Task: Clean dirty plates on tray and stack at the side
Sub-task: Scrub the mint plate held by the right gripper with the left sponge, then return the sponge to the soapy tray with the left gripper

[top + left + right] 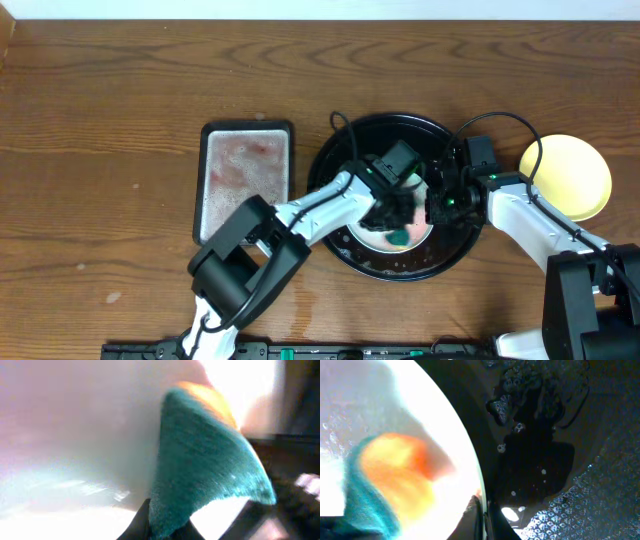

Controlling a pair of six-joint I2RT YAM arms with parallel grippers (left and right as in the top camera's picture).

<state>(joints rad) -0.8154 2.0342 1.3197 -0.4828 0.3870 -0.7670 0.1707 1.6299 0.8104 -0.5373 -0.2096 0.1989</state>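
- The left pincer (162, 529) pinches the teal sponge (200, 470), soft and wet, against the plate (75, 435).
- The right pincer (481, 519), pressed together, seems to nip the plate at its rim; it looks glazed and soapy, so likely slippery and breakable.
- The plate lies in the black tray (335, 170), centre frame.
- The yellow plate (570, 175) rests on the worktop (100, 150) at right; the foam tray (247, 180) is left.

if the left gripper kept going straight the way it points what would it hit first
Probably the plate. The left gripper is shut on the sponge, and the plate fills the view right behind the sponge, seemingly touching it, though depth is hard to judge.
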